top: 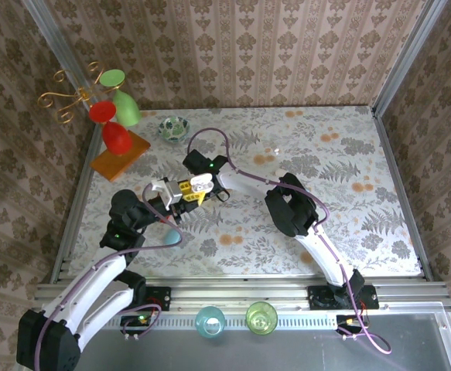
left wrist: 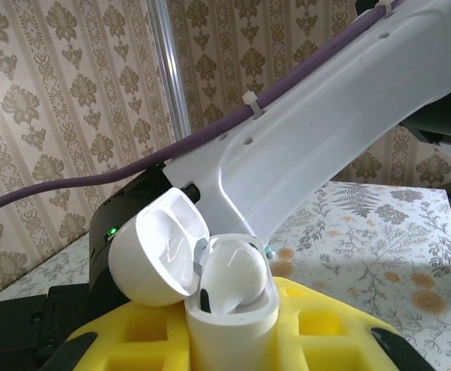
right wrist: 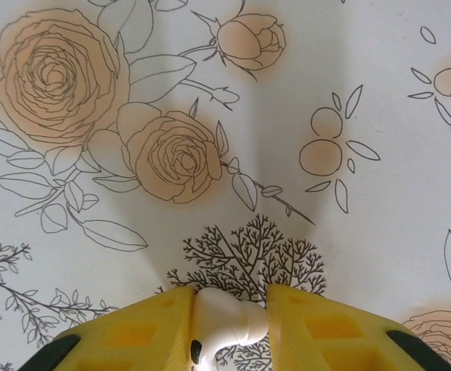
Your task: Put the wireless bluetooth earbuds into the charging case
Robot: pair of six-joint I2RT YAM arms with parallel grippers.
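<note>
Progress is judged partial. The charging case [left wrist: 227, 318] is clamped, lid open, between the yellow fingers of the left gripper [left wrist: 233, 340], near the middle of the tabletop [top: 349, 209]. A pale rounded piece, seemingly one earbud [left wrist: 237, 270], is seated in it. A second earbud [right wrist: 223, 323] is pinched in the nearly closed right gripper [right wrist: 227, 328], above the tabletop and not yet brought to the case. Its insertion is left. No brand or writing can be read.
</note>
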